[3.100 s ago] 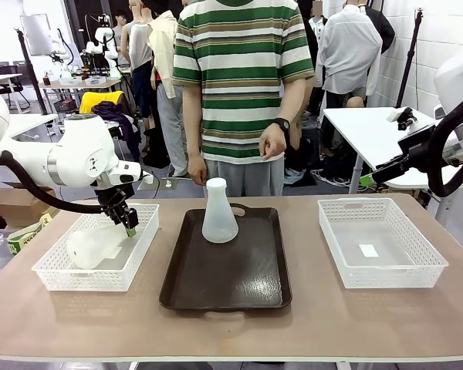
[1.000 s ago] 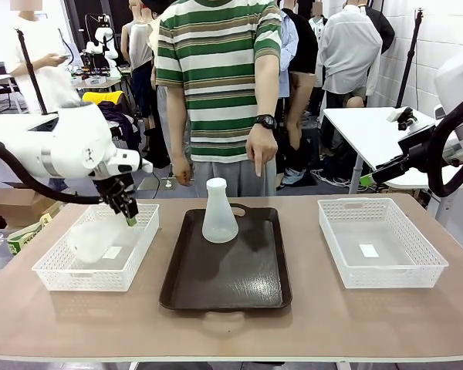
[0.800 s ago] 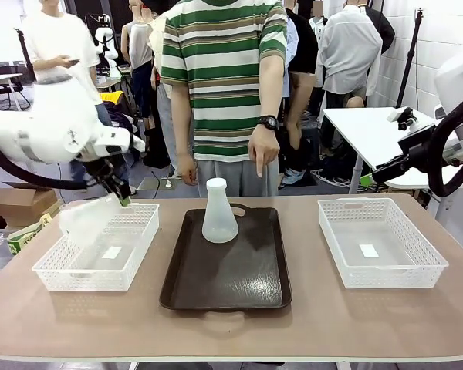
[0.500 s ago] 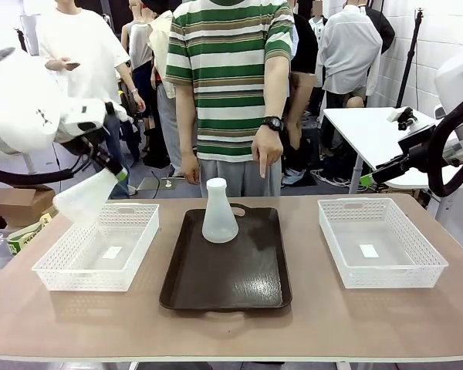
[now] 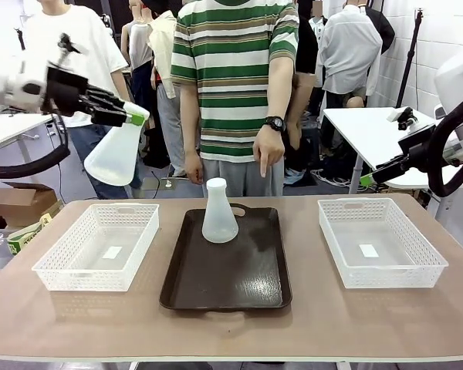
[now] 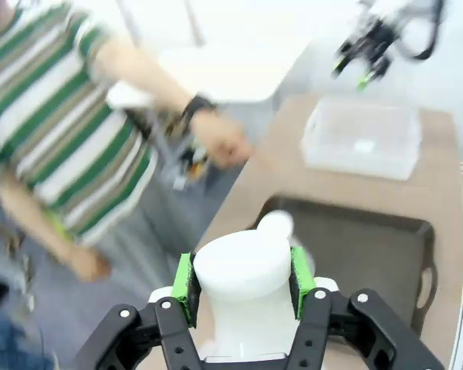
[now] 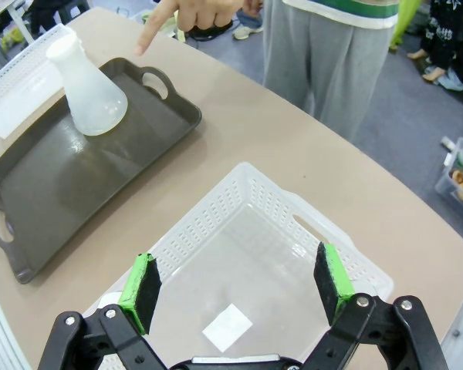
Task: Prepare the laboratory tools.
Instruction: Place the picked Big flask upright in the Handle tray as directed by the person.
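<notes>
Left gripper clamps the neck of a frosted conical flask, now raised high above the left mesh basket it lay in three seconds ago. Its wrist view shows green pads squeezing the neck. Right gripper hangs spread over the right basket. Second flask stands on the brown tray, under the person's pointing hand.

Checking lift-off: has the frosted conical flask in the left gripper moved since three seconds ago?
Yes. The frosted conical flask, held by the left gripper, was lying in the left white mesh basket; now it hangs above it.
</notes>
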You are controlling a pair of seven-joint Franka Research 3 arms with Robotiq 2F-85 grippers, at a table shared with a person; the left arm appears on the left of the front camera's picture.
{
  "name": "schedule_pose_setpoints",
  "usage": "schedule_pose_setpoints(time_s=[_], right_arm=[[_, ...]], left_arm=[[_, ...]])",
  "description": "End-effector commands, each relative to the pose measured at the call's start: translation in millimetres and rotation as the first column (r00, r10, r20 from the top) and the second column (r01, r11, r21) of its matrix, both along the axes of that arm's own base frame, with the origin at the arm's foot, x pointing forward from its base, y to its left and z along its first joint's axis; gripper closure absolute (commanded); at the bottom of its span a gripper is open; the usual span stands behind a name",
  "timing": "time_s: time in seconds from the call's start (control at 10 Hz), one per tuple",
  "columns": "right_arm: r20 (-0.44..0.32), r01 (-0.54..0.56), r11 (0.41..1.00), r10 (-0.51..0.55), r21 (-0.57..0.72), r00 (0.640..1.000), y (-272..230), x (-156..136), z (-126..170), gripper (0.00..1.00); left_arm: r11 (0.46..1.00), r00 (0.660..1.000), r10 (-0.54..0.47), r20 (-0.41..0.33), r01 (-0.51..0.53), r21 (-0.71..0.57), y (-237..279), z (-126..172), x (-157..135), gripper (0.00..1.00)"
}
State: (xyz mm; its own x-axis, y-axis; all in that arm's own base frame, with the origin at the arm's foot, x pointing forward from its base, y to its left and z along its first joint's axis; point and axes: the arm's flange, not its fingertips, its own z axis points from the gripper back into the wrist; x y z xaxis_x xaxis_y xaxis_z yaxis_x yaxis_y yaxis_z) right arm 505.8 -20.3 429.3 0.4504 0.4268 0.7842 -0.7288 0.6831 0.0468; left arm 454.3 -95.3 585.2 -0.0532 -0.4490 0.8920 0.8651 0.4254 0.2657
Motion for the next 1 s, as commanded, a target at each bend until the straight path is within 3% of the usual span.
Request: schedule_pose_setpoints(time_s=[0.0,0.2,0.4,0.5,0.6,0.7,0.8,0.9], right_arm=[[0.000,-0.009,1.000,0.009,0.003,1.000,0.1,-0.5,-1.8,0.00],[0.000,-0.009,1.000,0.009,0.003,1.000,0.1,-0.5,-1.8,0.00],[0.000,-0.009,1.000,0.009,0.003,1.000,0.1,-0.5,-1.8,0.00],[0.000,-0.009,1.000,0.009,0.003,1.000,0.1,-0.5,-1.8,0.00],[0.000,-0.009,1.000,0.009,0.003,1.000,0.1,-0.5,-1.8,0.00],[0.000,-0.009,1.000,0.009,0.003,1.000,0.1,-0.5,-1.8,0.00],[0.000,-0.009,1.000,0.009,0.003,1.000,0.1,-0.5,-1.8,0.00],[0.000,-0.009,1.000,0.009,0.003,1.000,0.1,-0.5,-1.8,0.00]], left_arm=[[0.872,0.896,-0.423,0.132,0.443,-0.210,12.0,-56.0,20.7,1.00],[0.828,0.868,-0.454,0.200,0.494,-0.266,-13.2,-72.5,31.4,1.00],[0.812,0.859,-0.480,0.178,0.511,-0.281,-33.6,-85.3,45.6,1.00],[0.837,0.883,-0.454,0.119,0.469,-0.283,-39.5,-86.6,50.9,1.00],[0.924,0.947,-0.320,-0.036,0.304,-0.231,-28.8,-91.8,54.5,1.00],[0.802,0.863,-0.475,0.175,0.506,-0.319,-37.1,-110.6,37.2,1.00],[0.802,0.863,-0.475,0.175,0.506,-0.319,-37.1,-110.6,37.2,1.00],[0.856,0.904,-0.419,0.087,0.426,-0.293,-36.8,-116.6,52.6,1.00]])
